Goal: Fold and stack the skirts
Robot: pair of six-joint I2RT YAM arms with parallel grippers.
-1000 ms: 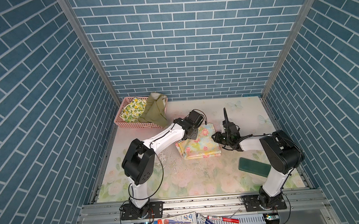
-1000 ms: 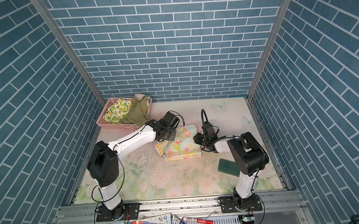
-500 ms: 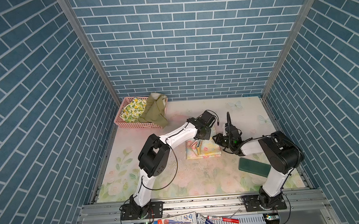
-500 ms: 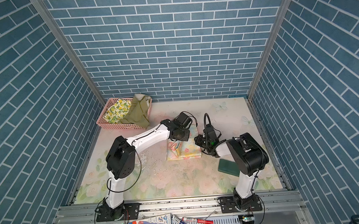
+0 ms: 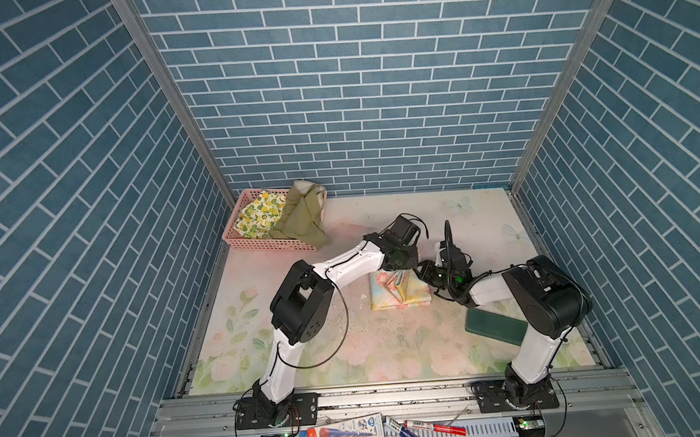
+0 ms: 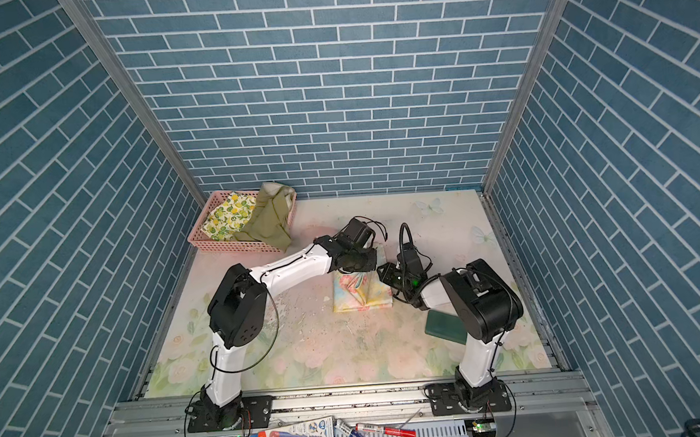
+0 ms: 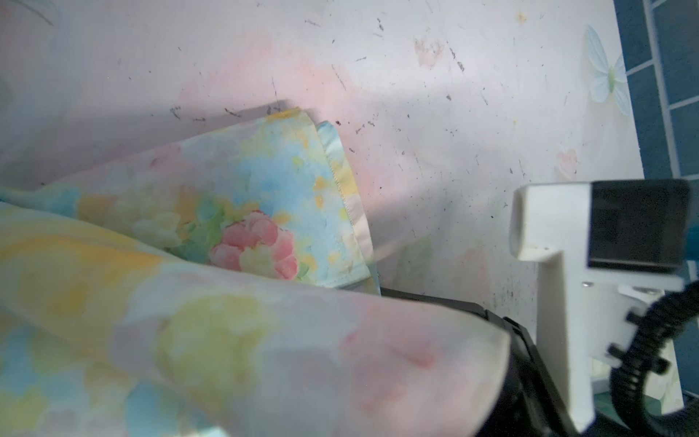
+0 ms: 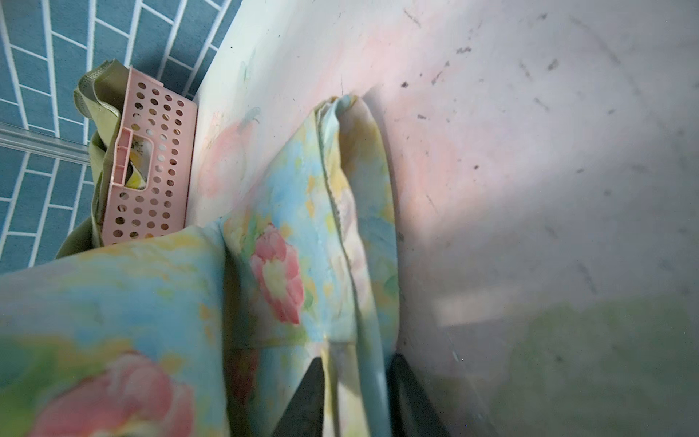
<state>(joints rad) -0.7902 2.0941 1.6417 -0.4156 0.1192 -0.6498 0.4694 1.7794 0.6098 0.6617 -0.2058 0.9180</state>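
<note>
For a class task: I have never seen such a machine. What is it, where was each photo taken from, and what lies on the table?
A white-and-black left arm and right arm stand at the front of a flower-printed table, each ending in a two-fingered tool. Two pictures look down from one overhead camera pair; two close-ups come from wrist cameras. Mid-table lies a folded pastel floral cloth skirt. The left tool and right tool meet at its far right corner. The right tool's fingers straddle a fold; whether they pinch it is unclear. Cloth hides the left tool's fingers. Back left, a pink perforated plastic basket holds a white lemon-print skirt and a plain olive green skirt draped over its rim. A dark green flat block lies beside the right arm.
</note>
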